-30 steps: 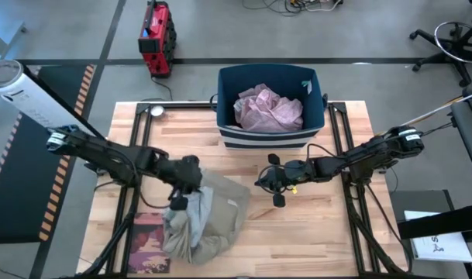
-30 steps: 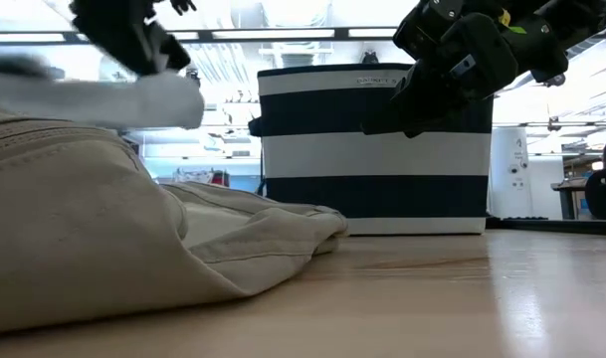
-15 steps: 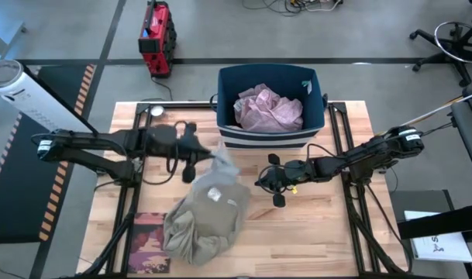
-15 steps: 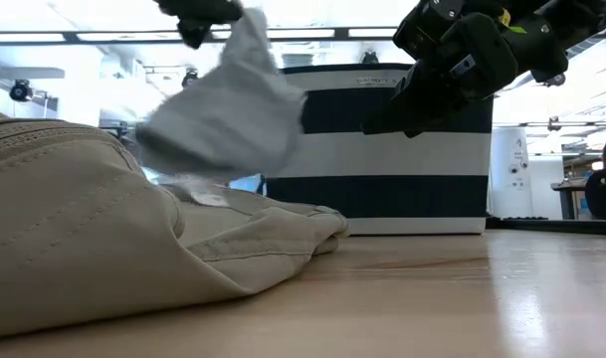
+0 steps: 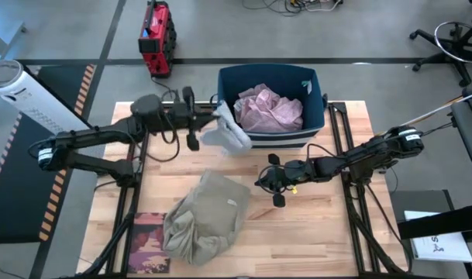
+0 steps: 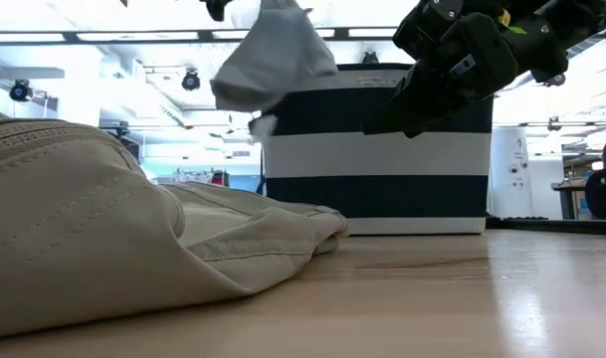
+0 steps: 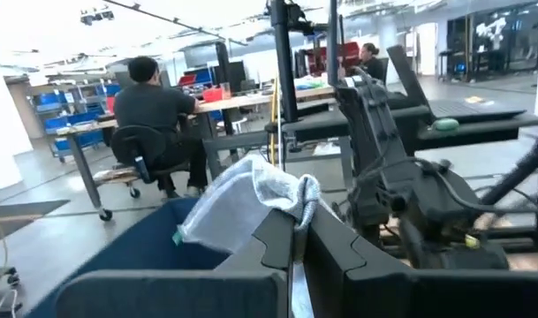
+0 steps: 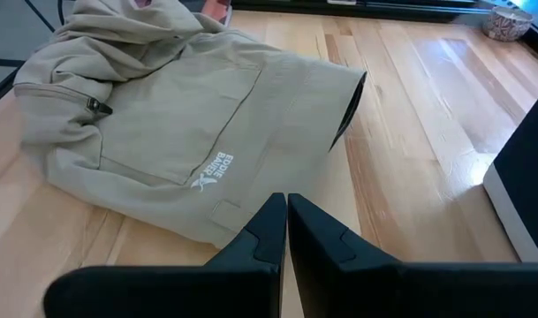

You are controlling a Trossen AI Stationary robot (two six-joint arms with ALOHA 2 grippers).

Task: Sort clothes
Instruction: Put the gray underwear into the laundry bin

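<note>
My left gripper (image 5: 213, 121) is shut on a pale grey-green garment (image 5: 229, 135), held in the air at the near left corner of the navy and white striped bin (image 5: 229, 136). The garment also shows in the low view (image 6: 273, 55) and the left wrist view (image 7: 242, 201). A lilac-pink garment (image 5: 268, 110) lies in the bin. A large khaki-beige garment (image 5: 207, 218) lies crumpled on the table, with one edge on a dark pinkish book (image 5: 149, 242). My right gripper (image 5: 260, 182) is shut and empty, above the table just right of the khaki garment (image 8: 180, 124). My left gripper pinches a bunched fold of the grey-green garment (image 7: 297, 201) between its two fingers (image 7: 273, 237). The fingers come roughly level from the table's left. The garment is lifted clear of the table and hangs slack below and beyond the fingertips.
The bin (image 6: 377, 149) stands at the table's far middle. A small bowl (image 5: 156, 110) sits at the far left corner. Bare wood lies to the right of the khaki garment and in front of the bin. People sit at desks in the room beyond.
My left gripper has risen from the khaki pile and gone toward the table's far edge and the bin, staying shut on the grey-green garment. The garment has been pulled off the pile and lifted clear. The khaki garment stays on the table.
</note>
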